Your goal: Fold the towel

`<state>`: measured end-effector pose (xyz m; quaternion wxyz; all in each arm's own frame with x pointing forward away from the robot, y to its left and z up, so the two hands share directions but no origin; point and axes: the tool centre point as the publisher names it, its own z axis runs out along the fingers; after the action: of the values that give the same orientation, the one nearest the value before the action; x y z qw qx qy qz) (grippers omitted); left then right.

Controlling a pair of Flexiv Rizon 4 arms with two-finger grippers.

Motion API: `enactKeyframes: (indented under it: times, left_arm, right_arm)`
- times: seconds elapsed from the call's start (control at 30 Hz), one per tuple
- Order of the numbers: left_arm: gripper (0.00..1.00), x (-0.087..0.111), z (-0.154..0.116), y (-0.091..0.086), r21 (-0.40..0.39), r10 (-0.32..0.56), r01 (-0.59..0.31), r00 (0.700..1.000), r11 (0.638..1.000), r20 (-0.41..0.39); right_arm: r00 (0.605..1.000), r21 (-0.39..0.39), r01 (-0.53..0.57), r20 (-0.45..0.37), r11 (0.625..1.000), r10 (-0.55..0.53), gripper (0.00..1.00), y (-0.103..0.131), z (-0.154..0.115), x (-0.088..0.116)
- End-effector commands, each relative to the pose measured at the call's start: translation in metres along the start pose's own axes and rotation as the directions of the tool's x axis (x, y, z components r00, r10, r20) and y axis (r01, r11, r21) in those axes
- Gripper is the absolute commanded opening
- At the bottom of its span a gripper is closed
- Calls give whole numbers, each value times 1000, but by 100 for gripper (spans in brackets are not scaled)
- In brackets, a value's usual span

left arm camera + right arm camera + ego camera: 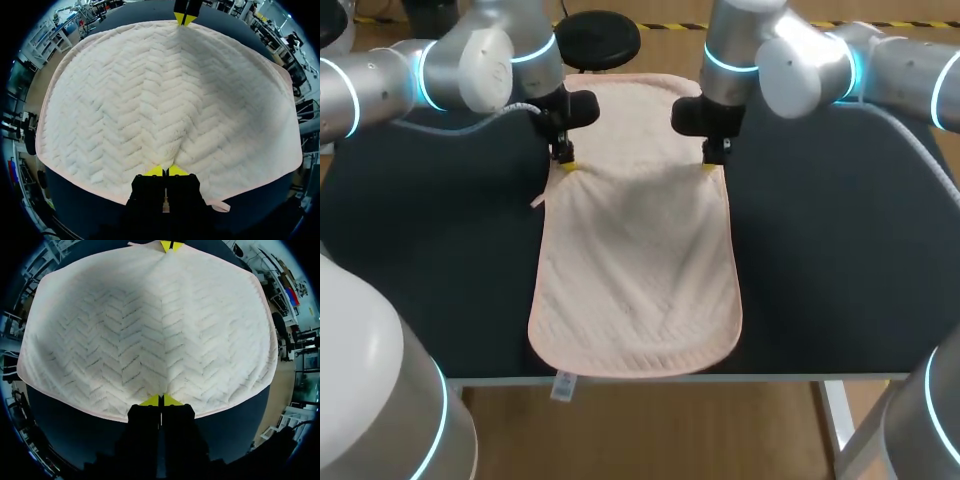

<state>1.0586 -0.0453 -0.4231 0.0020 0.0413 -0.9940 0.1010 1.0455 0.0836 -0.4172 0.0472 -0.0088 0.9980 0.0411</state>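
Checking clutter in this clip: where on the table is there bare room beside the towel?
Bare table lies on both sides of the towel. Crowded at the far half, where the left gripper and right gripper pinch its edges.

Far corners of towel behind left arm, right arm.

A dark counter is seen from above, with a pale pink towel spread lengthwise down its middle from 12 o'clock to 6 o'clock. A small white tag is seen hanging past the 6 o'clock edge.
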Motion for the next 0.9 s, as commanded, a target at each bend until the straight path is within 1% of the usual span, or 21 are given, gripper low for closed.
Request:
enactKeyframes:
  times: [0.03,0.17,0.23,0.3,0.33,0.4,0.5,0.6,0.73,0.8,0.87,0.9]
  left_arm:
    - [0,9,-22,3,8,3,-4,999,1000,41]
    - [0,4,-46,0,11,9,-10,996,1000,88]
    - [0,0,-63,-5,6,18,-19,991,1000,129]
    - [0,-5,-86,-10,11,26,-29,984,1000,175]
    - [0,-7,-92,-12,11,31,-34,980,999,195]
    - [0,-15,-115,-17,30,36,-45,970,999,242]
    - [0,-27,-146,-26,37,44,-59,945,998,324]
    - [0,-41,-177,-35,34,60,-81,913,996,404]
    - [0,-64,-213,-46,24,79,-103,876,994,475]
    - [0,-77,-231,-50,22,83,-108,858,994,508]
    - [0,-94,-249,-54,21,88,-117,839,993,537]
    - [0,-99,-259,-56,10,92,-117,828,993,553]
  right_arm:
    - [1000,-17,7,21,1000,-7,0,-8,-22,9]
    - [999,-29,20,49,999,-19,0,-8,-40,5]
    - [997,-28,38,70,999,-36,0,-7,-52,2]
    - [993,-36,58,108,998,-53,0,-5,-73,-5]
    - [991,-37,66,120,997,-61,0,-4,-79,-7]
    - [983,-44,90,165,995,-82,0,-2,-103,-16]
    - [967,-56,115,233,992,-99,0,1,-136,-28]
    - [949,-68,122,299,990,-96,0,0,-169,-43]
    - [911,-60,140,399,988,-105,0,0,-214,-64]
    - [893,-63,151,437,986,-109,0,0,-232,-75]
    - [872,-48,159,476,986,-117,0,0,-249,-86]
    - [863,-47,165,490,985,-121,0,0,-257,-91]
